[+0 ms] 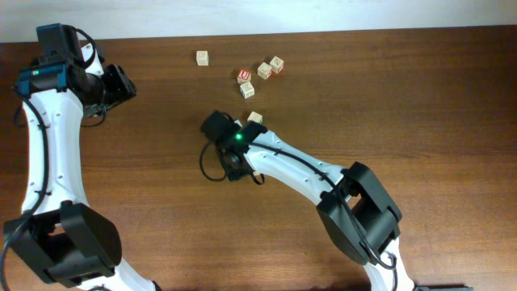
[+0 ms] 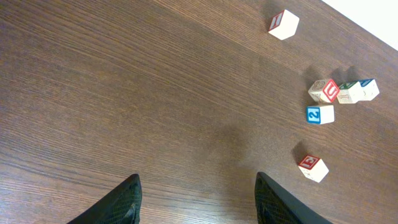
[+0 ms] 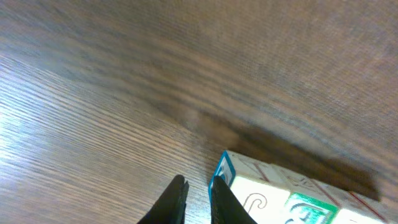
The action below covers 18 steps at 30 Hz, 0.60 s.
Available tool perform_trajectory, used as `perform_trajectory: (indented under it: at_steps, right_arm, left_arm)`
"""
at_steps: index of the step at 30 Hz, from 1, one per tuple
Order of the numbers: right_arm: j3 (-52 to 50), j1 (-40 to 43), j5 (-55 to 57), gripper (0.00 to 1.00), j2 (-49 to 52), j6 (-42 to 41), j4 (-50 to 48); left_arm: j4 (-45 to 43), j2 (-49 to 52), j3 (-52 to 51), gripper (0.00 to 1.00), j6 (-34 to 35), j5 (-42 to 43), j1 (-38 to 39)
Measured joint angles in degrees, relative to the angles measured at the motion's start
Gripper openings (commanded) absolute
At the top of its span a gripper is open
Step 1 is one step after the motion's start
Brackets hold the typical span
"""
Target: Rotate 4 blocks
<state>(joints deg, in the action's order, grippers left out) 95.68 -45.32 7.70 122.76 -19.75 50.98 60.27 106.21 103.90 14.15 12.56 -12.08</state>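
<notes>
Several pale-wood blocks lie at the far middle of the table: one alone [image 1: 201, 57], a group of three, and one just below them [image 1: 247, 89]. Another block [image 1: 255, 118] sits against my right wrist. In the right wrist view a row of blocks shows a blue-edged face and a green picture, just right of my right gripper [image 3: 198, 183]. Its fingers are almost together, with nothing between them. My left gripper [image 2: 197, 180] hangs open over bare wood at the far left [image 1: 121, 81], well away from the blocks [image 2: 319, 114].
A cube with a red top [image 1: 245, 75] stands among the blocks. The right arm [image 1: 307, 170] crosses the table from the near right. The table's far edge [image 1: 323, 31] runs close behind the blocks.
</notes>
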Motion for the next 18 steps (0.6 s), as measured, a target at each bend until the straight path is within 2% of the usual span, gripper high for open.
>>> perform_trajectory:
  at_steps: [1,3,4,6,9,11,12,18]
  right_arm:
    - [3.0,0.0,0.0,0.33,0.0,-0.1,1.5]
    - [9.2,0.3,0.0,0.38,-0.3,-0.2,7.0]
    - [13.5,1.4,-0.1,0.39,-1.2,-0.1,10.7]
    - [18.8,3.3,-0.2,0.39,-1.7,0.1,16.0]
    - [28.3,13.6,0.0,0.40,-3.6,0.5,25.9]
    - [29.3,19.0,0.0,0.39,-4.0,0.7,28.1]
    - [29.3,21.0,0.0,0.42,-4.0,0.8,29.2]
    - [28.8,31.8,-1.8,0.43,-4.0,0.9,37.2]
  left_arm:
    - [0.0,0.0,0.0,0.55,0.0,-0.1,0.0]
    - [0.1,0.0,0.0,0.55,0.0,-0.1,0.0]
    - [0.2,0.0,0.0,0.60,0.0,-0.2,0.0]
    - [0.4,0.0,0.0,0.62,0.2,-0.3,0.0]
    - [1.2,0.0,0.0,0.62,0.2,-0.3,0.0]
    - [1.5,0.0,0.0,0.61,0.2,-0.4,0.4]
    - [1.6,0.0,0.0,0.61,0.2,-0.5,0.9]
    - [2.3,0.0,0.0,0.58,0.2,-0.6,8.5]
